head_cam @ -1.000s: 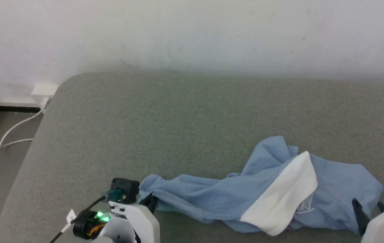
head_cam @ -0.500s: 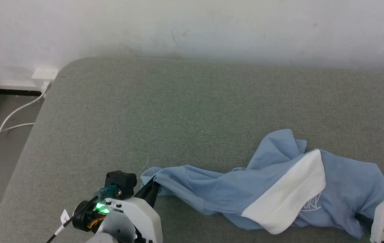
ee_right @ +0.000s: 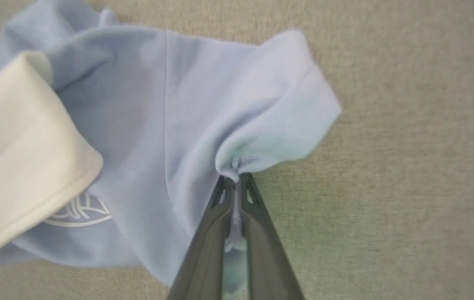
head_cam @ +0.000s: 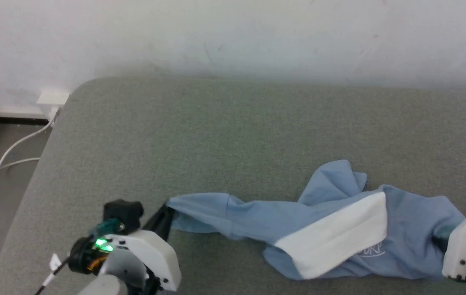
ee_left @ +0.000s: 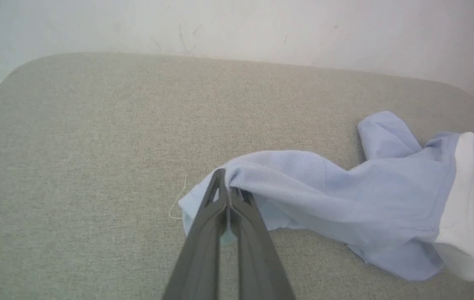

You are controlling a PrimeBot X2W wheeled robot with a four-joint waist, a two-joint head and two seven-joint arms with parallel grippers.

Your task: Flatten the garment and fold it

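In the head view, the light blue short-sleeved polo shirt (head_cam: 233, 215) lay bunched in a long twisted strip along the near edge of the grey-green fabric-covered mattress (head_cam: 216, 135). Most of it was toward the near right corner, with its white collar flap (head_cam: 335, 237) uppermost. The left end effector (head_cam: 163, 217) met the strip's left end and the right end effector (head_cam: 442, 242) its right end.

In the left wrist view, the left end effector's dark fingers were pressed together on a pinch of the shirt's edge.

In the right wrist view, the right end effector was clamped narrow on a puckered fold near the white cursive script (ee_right: 78, 208).

This looked like the flattening step, with both ends gripped. The next move probably called for drawing the two grips apart evenly and spreading the cloth. Which seams were held could not be told.
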